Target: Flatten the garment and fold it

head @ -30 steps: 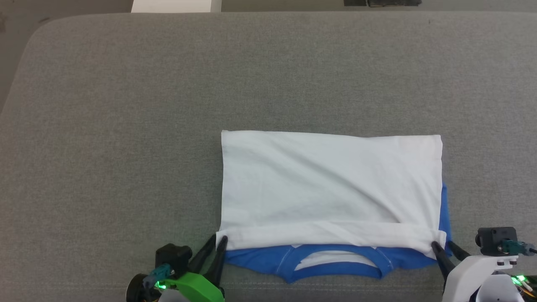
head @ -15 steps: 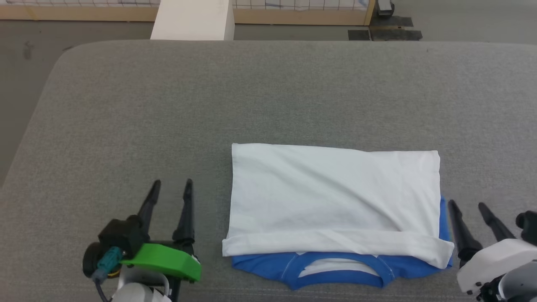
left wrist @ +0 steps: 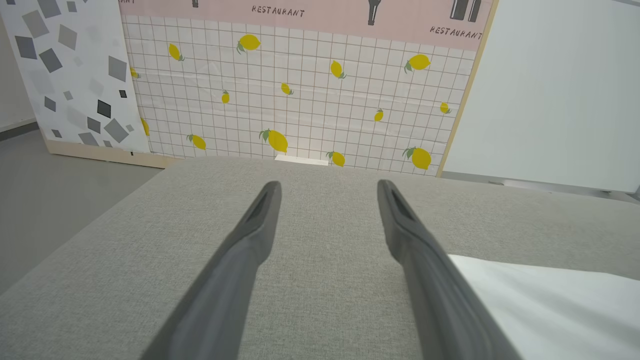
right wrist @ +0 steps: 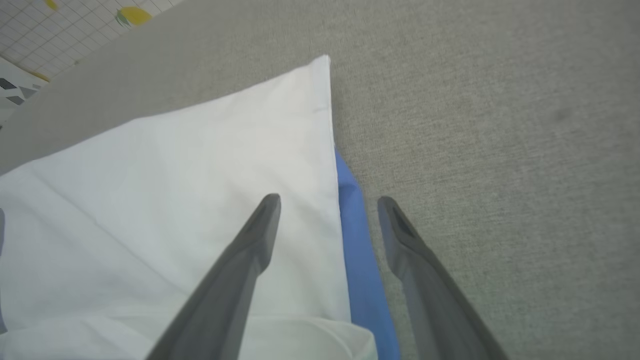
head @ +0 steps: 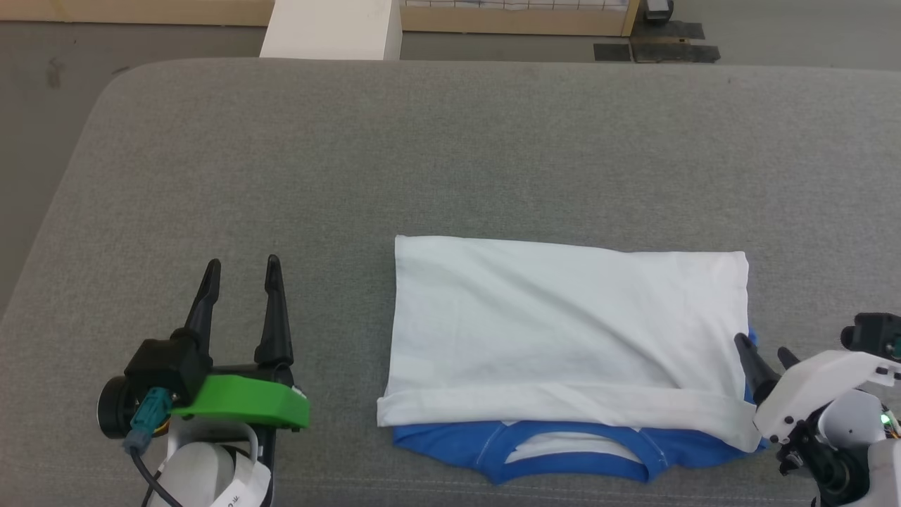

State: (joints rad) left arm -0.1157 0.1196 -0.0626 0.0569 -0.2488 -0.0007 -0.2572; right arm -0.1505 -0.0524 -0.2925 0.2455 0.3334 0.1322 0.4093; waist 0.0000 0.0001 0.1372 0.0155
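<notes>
My left tool (head: pixel 243 260) and right tool (head: pixel 761 345) have released the shirt (head: pixel 563 317) and stand open either side. It lies folded, lower centre of frame, collar (head: pixel 570 468) showing; this fold looks done.

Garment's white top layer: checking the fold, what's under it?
A blue collar and a blue strip stick out from under the white top layer at its near and right sides. The rest beneath is covered.

Garment (head: pixel 570 324) from overhead, wrists seemingly low
</notes>
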